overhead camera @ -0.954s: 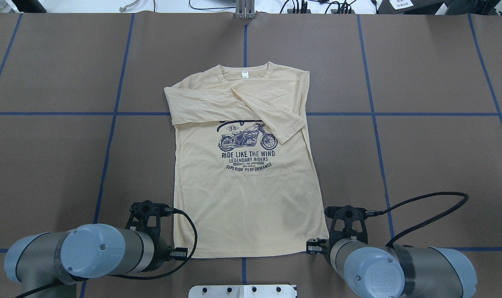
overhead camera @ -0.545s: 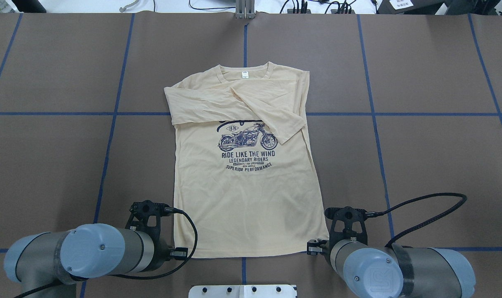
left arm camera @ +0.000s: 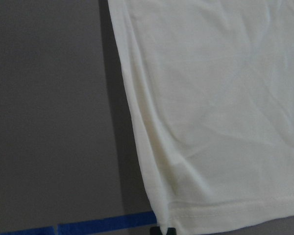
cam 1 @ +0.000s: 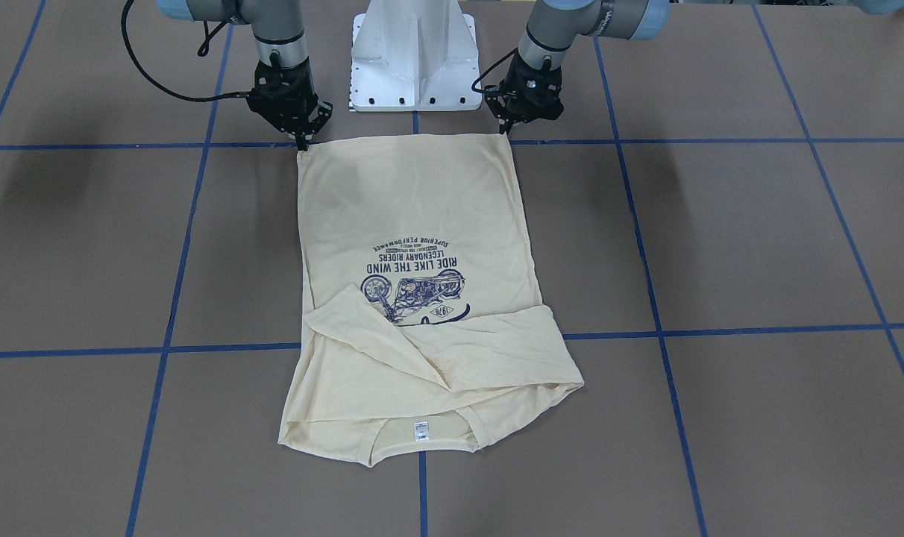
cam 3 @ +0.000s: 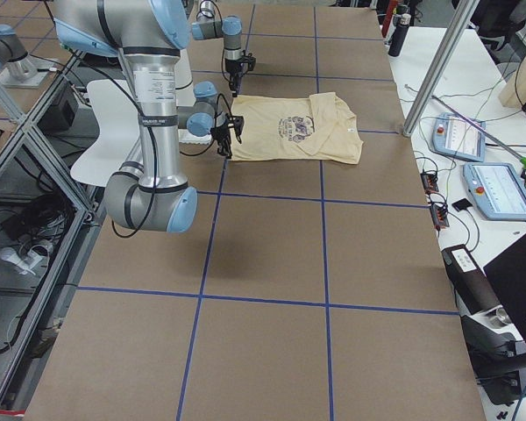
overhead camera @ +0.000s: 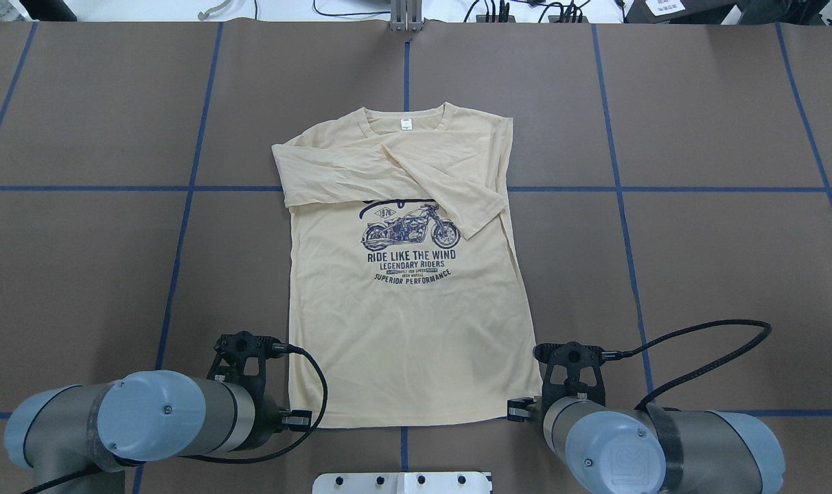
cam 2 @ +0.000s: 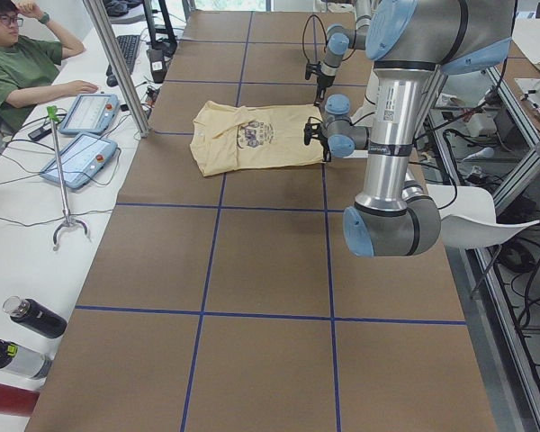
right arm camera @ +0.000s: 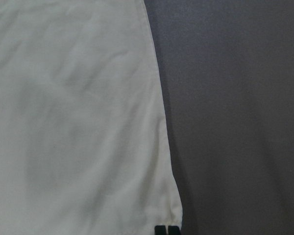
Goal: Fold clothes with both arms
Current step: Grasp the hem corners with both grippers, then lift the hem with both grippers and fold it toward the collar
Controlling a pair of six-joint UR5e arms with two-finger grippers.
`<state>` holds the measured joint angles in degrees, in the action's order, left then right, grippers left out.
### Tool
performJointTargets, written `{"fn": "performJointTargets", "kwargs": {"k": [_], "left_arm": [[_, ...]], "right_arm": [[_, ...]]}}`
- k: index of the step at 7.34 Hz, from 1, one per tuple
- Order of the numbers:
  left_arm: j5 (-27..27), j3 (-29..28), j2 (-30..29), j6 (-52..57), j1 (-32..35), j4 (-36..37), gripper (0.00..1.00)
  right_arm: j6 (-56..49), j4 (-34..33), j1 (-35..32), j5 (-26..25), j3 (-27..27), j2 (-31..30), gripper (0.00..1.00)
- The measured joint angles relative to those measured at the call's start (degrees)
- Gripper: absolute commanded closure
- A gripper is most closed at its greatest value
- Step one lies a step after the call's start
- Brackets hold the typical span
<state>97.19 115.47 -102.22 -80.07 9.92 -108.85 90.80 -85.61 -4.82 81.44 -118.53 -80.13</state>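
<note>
- Barely any motion over the last second: a slight inward nudge of the right hand (cam 1: 301,140) toward its hem corner, none of the left hand (cam 1: 507,128), none of the shirt (overhead camera: 409,329).
- Probably a settling of grips, with no lift of the hem yet.
- Both hands pinched nearly shut, one at each bottom corner, seemingly on the hem cloth.
- Flat and print-up in the middle of the worktop (overhead camera: 697,261), hem toward the robot.
- Pale cream knit, sleeves (overhead camera: 388,175) crossed over the chest, hiding the top of the navy motorcycle print (overhead camera: 410,237).

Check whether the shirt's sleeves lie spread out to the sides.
No, in the overhead view both sleeves of the shirt are folded inward across the chest, overlapping above the motorcycle print.
</note>
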Motion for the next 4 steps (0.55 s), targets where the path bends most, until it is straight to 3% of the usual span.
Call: {"fn": "performJointTargets", "kwargs": {"k": [4], "left_arm": [[0.9, 2.6, 0.2, 0.2, 0.3, 0.5, 1.0]], "right_arm": [[0.5, 0.0, -0.6, -0.1, -2.0, 0.2, 1.0]]}}
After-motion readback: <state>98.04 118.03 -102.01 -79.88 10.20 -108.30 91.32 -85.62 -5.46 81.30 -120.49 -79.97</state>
